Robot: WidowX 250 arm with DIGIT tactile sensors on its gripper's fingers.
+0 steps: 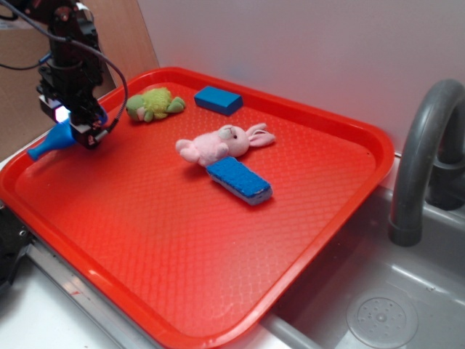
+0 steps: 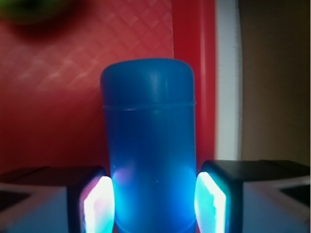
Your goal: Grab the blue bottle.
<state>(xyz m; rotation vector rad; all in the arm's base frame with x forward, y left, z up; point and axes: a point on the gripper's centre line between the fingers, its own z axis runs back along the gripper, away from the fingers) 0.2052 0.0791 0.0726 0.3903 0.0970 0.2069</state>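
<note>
Where tray (image 1: 341,123) corner lies, claw (image 1: 78,125) clamping blue bottle (image 1: 52,141), sideways.

The blue bottle (image 2: 148,145) looks like smooth, matt plastic; the red tray (image 1: 218,254) is textured plastic; the pink rabbit (image 1: 218,143) is plush cloth.

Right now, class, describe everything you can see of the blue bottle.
The blue bottle is plain matte blue, plastic-looking, with a cylindrical body narrowing to a flared mouth. It lies tilted at the red tray's far left corner, mouth pointing out over the rim. The tool straddles its body, a glowing pad against each side; the wrist view shows its rounded base end and a moulded ridge.
</note>
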